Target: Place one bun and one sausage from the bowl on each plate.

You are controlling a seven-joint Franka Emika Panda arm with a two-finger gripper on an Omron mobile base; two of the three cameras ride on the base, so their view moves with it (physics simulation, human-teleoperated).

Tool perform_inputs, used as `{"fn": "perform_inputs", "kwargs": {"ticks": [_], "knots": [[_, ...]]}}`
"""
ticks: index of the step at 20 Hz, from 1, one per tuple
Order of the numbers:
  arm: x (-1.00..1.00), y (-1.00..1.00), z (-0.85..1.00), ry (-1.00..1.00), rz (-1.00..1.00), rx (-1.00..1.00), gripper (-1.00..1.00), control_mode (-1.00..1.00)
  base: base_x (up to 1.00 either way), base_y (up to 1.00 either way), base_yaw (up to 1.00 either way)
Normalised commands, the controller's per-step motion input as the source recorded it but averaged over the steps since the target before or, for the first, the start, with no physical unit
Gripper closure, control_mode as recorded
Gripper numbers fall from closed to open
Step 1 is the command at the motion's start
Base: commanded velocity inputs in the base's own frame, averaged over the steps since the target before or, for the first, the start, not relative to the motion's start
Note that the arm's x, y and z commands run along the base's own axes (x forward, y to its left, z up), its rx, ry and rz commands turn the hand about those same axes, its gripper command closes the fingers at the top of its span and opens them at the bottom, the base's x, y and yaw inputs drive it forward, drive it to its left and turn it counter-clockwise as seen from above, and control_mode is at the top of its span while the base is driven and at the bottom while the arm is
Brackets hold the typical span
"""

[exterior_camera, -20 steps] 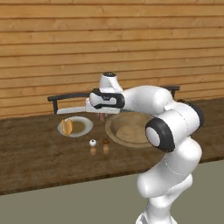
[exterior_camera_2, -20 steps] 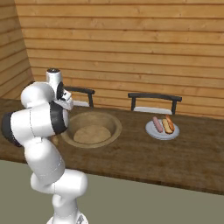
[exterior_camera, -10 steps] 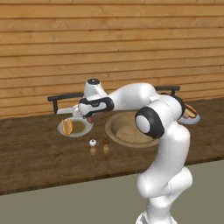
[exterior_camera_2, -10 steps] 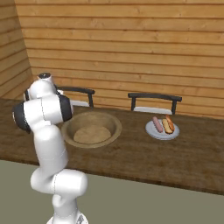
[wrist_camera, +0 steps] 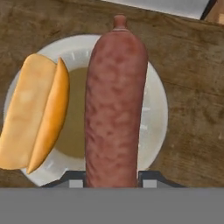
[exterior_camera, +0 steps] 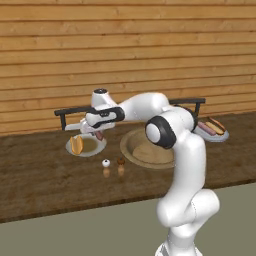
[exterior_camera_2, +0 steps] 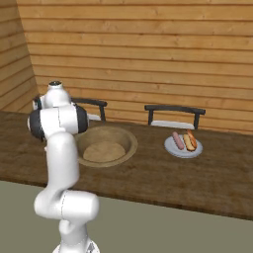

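The end effector (exterior_camera: 95, 131) has swung left from above the broad tan-brown wooden bowl (exterior_camera: 150, 149) and now hangs over the small pale left plate (wrist_camera: 157, 105), clenched on a reddish-brown sausage (wrist_camera: 114, 105) — seen from the hand, the sausage lies lengthwise above the plate's brownish centre. A split golden bun (wrist_camera: 37, 113) already rests on that plate beside it. Across the dark wooden counter (exterior_camera_2: 197, 178), the right plate (exterior_camera_2: 183, 150) carries its bun and sausage. Judged from this, only lowering and releasing remains — the bowl looks empty.
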Motion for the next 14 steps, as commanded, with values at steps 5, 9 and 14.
{"fn": "perform_inputs", "kwargs": {"ticks": [5,9,14], "knots": [[-0.02,0.04,-0.52,0.00,-0.01,-0.10,1.00,-1.00,0.00,0.00,0.00],[-0.02,0.02,-0.44,0.00,0.00,0.00,1.00,-1.00,0.00,0.00,0.00],[0.07,0.00,-0.11,0.00,-0.01,0.00,1.00,-1.00,0.00,0.00,0.00]]}}
